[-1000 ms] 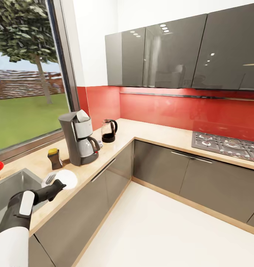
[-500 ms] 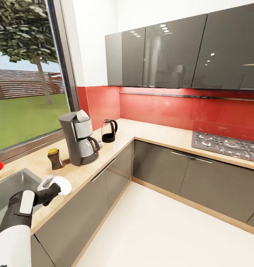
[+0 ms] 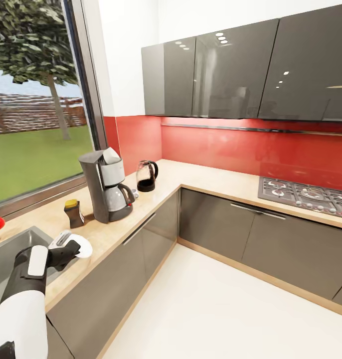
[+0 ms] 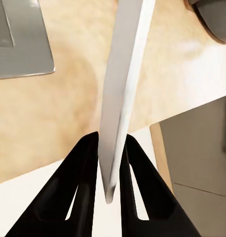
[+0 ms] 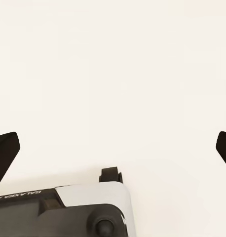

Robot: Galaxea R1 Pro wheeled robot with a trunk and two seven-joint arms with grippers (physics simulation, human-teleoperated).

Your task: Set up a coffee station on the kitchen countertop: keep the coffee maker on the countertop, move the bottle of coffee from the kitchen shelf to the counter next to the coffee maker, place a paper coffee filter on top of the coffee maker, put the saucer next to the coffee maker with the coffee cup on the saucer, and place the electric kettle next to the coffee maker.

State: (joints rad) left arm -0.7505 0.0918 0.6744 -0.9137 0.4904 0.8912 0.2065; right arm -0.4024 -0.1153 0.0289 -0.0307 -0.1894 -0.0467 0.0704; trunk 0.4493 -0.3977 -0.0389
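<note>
Drawn back toward the sink (image 3: 11, 249), the left gripper (image 3: 70, 248) pinches the saucer (image 3: 80, 246) edge-on over the kitchen countertop (image 3: 201, 182), near the bottle of coffee (image 3: 74, 213) beside the coffee maker (image 3: 106, 185); electric kettle (image 3: 146, 175) behind. Right gripper (image 5: 113, 148) spread wide.

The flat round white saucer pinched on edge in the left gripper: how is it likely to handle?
The flat round white saucer looks stiff: its thin edge runs straight between the left gripper's black fingers. Its smooth glossy face may slide in so narrow a pinch. Held above the pale beige speckled countertop, it would probably chip if dropped.
</note>
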